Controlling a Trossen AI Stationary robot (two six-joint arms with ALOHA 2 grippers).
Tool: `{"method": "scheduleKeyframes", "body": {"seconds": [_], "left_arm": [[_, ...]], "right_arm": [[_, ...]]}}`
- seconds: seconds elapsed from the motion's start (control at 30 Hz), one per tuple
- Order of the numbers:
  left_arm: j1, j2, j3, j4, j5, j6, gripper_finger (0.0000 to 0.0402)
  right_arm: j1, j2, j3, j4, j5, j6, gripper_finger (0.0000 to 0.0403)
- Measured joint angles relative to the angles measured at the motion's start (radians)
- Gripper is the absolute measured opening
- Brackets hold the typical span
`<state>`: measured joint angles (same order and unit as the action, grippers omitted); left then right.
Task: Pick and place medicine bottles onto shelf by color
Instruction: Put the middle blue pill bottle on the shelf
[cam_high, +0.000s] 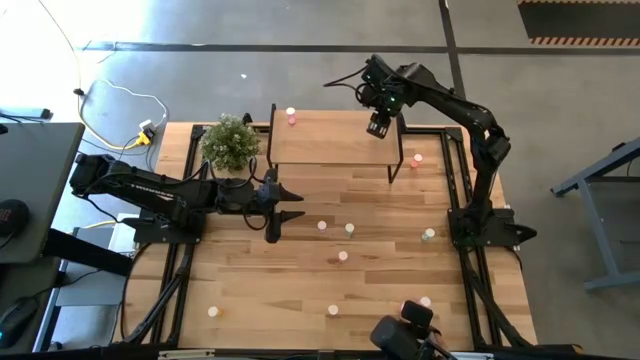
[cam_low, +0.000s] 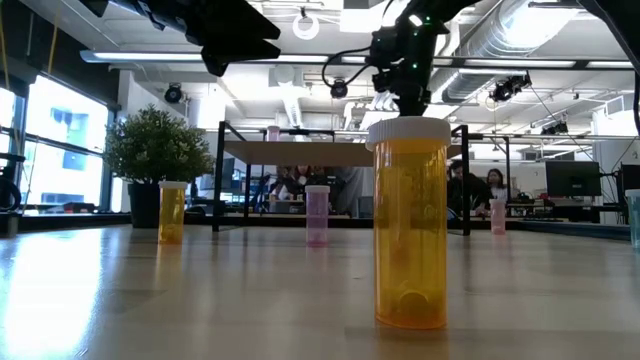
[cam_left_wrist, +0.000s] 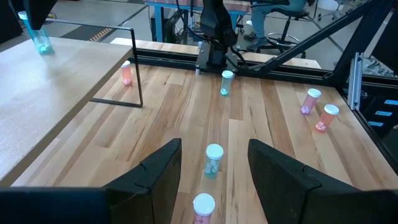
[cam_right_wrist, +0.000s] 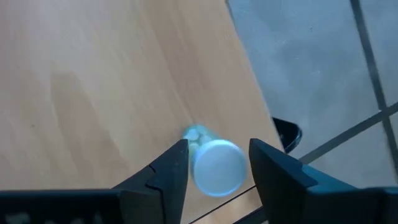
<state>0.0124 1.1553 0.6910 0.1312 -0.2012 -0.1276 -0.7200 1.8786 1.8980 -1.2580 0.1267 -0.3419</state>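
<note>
The shelf (cam_high: 330, 140) is a light-wood board on thin black legs at the table's far side. My right gripper (cam_right_wrist: 219, 149) points down over its far right corner, open. A pale green bottle with a white cap (cam_right_wrist: 217, 169) stands upright on the board between the fingers, with a narrow gap on each side. A pink bottle (cam_high: 291, 117) stands at the shelf's far left. More bottles stand loose on the table, among them a pink one (cam_high: 322, 226) and a green one (cam_high: 349, 229). My left gripper (cam_high: 285, 205) hovers open left of these two.
A potted plant (cam_high: 230, 143) stands left of the shelf. Other bottles are spread about: one by the shelf's right leg (cam_high: 417, 158), one at the right edge (cam_high: 429, 234), several along the near edge (cam_high: 333, 311). An orange bottle (cam_low: 410, 225) stands close to the low camera.
</note>
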Motion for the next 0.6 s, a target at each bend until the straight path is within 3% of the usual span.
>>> {"method": "scheduleKeyframes", "body": {"seconds": [0.6], "left_arm": [[0.0, 0.0, 0.0, 0.0, 0.0, 0.0, 0.0175]], "right_arm": [[0.0, 0.0, 0.0, 0.032, 0.021, -0.004, 0.0164]]}}
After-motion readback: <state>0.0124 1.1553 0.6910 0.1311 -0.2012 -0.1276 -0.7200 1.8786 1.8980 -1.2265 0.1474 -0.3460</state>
